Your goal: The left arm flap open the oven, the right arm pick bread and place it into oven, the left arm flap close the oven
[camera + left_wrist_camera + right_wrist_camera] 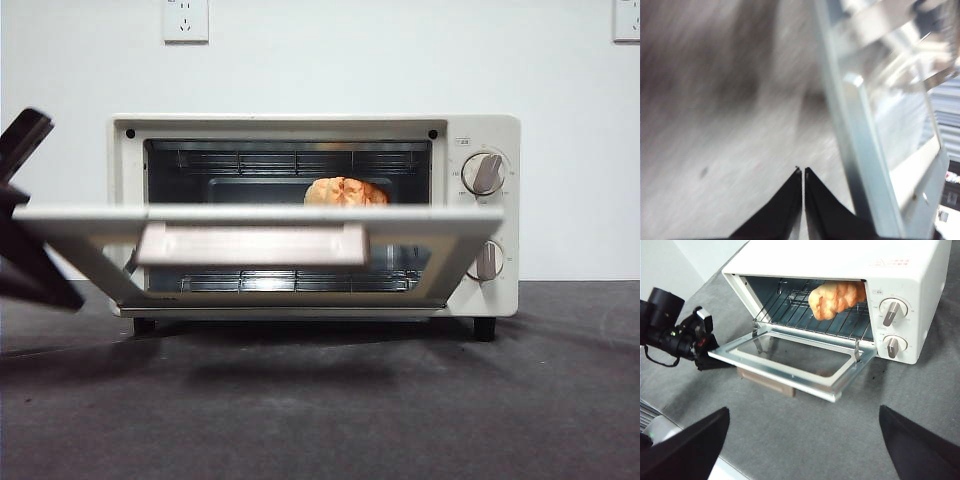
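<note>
The cream-white oven (490, 135) stands on the table with its door (260, 215) partly open and tilted up, the beige handle (250, 245) under its front edge. The golden bread (345, 192) lies on the wire rack inside, also in the right wrist view (835, 297). My left gripper (802, 172) is shut and empty, its tip next to the left edge of the door (860, 150). It shows at the left of the front view (45, 285) and in the right wrist view (702, 352). My right gripper (804, 412) is open and empty, held back above the table in front of the oven (840, 255).
Two beige knobs (487, 172) sit on the oven's right panel. The table top (320, 400) is dark grey. A white wall with a socket (185, 18) stands behind the oven.
</note>
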